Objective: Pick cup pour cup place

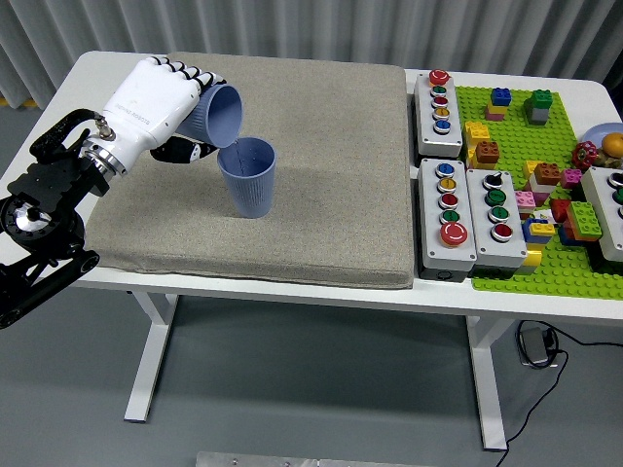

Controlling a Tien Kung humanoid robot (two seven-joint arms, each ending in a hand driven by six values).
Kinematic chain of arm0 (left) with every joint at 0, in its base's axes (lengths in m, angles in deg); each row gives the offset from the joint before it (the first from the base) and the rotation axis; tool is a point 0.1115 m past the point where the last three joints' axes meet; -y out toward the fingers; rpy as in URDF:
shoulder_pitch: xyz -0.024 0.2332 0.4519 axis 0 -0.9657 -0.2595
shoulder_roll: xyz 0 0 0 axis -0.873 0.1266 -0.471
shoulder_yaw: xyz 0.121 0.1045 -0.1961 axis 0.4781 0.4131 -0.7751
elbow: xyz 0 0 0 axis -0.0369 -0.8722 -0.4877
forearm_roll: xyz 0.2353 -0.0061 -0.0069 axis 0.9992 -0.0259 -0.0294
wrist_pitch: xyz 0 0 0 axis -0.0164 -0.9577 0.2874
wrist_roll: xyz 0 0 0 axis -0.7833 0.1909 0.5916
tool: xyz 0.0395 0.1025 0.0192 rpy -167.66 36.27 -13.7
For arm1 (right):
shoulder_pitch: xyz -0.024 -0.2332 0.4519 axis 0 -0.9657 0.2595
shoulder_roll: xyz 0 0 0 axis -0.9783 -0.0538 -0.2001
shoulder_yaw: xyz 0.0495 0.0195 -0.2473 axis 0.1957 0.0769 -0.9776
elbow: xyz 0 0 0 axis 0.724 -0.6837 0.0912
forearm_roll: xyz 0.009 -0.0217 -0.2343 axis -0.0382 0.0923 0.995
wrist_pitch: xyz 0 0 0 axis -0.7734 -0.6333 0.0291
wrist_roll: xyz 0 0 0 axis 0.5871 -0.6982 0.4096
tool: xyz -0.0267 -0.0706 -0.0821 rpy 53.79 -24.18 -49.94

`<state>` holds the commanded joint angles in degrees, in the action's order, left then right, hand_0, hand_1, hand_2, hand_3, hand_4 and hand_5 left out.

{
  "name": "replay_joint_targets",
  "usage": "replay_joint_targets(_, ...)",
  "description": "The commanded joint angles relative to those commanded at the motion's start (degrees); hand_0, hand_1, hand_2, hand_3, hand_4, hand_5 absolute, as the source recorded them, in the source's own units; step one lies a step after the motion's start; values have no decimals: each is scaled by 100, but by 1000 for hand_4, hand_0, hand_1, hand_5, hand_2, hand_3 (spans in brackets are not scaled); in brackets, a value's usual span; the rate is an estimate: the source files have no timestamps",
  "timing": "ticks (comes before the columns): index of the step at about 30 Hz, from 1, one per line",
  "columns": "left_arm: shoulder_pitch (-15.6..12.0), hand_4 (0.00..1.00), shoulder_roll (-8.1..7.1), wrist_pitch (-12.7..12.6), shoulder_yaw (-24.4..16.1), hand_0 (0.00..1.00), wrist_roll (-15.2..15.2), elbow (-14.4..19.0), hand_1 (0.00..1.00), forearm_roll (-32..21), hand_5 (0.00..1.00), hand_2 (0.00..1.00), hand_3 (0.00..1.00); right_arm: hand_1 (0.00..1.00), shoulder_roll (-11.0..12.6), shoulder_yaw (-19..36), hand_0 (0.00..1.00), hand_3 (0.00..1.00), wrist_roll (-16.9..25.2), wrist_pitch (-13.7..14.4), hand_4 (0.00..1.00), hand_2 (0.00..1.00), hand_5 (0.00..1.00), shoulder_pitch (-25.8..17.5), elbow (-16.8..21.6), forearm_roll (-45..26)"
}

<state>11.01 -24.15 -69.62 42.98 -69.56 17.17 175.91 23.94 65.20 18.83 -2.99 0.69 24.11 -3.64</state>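
**Cup tipped over a second cup on the grey mat**

Cup (219,115) number one, blue and ribbed, is clasped in the left hand (161,109), whose white-shelled fingers wrap round its body. It is tilted steeply, mouth pointing down and to the right, and its lower lip sits right at the rim of the standing cup (248,177). Whether the two rims actually touch cannot be told from the head view.

The standing cup, the same blue, is upright on the grey mat (321,165), left of the mat's middle. The mat covers most of the left and centre of the white counter (88,73).

The black left arm (44,229) comes in from the lower left, past the counter's near left corner.

Right of the mat lie three grey button boxes: one at the far side (439,100) and two side by side nearer the front (449,211) (496,206), each with coloured round buttons. Beyond them a green baseplate (516,255) carries scattered coloured bricks, with part of another button box (611,209) at the picture's right edge.
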Motion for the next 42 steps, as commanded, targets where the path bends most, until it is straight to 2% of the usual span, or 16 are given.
replay_joint_targets(14,242,682,-151,16,388,506,-116,66,535,0,109,566,568,599,10,-29,674,579,10,9,2,564,48,-2,-2,-44)
replay_joint_targets(22,379,678,-239,34,591,506,-313,116,535,0,104,566,568,599,7,-53,674,579,1,17,2,565,48,-12,2,-67)
replay_joint_targets(30,525,675,-331,38,783,506,-323,119,534,0,100,567,568,599,17,-66,674,579,-8,29,2,564,47,-21,9,-75)
replay_joint_targets(42,581,670,-381,52,761,508,-370,162,535,0,91,566,569,599,17,-79,673,578,-15,32,2,563,45,-32,11,-87)
